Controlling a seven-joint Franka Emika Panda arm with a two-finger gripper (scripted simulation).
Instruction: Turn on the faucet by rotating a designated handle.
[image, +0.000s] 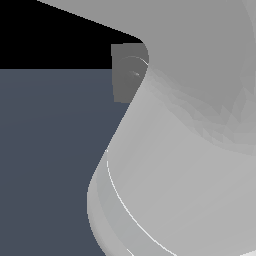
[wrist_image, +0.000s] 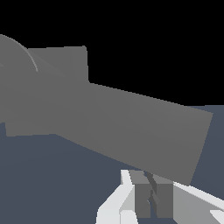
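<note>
Exterior view is mostly blocked by my arm (image: 190, 150) — only a corner of the faucet (image: 125, 75) plate shows. In the wrist view, the handle (wrist_image: 131, 131) sits just beyond the gripper (wrist_image: 151, 199), fingers pressed nearly together — apparently set to push the bar, not pinch it.

Background: flat slate-blue floor (image: 50, 160), matte, no texture, no seams. Above it, plain black void (image: 50, 35); straight horizon line where they meet. No walls, furniture or windows visible. Light even, diffuse, no distinct shadows. In wrist view, same slate-blue ground (wrist_image: 48, 183) lies beyond gripper, black backdrop (wrist_image: 153, 39) farther off.
</note>
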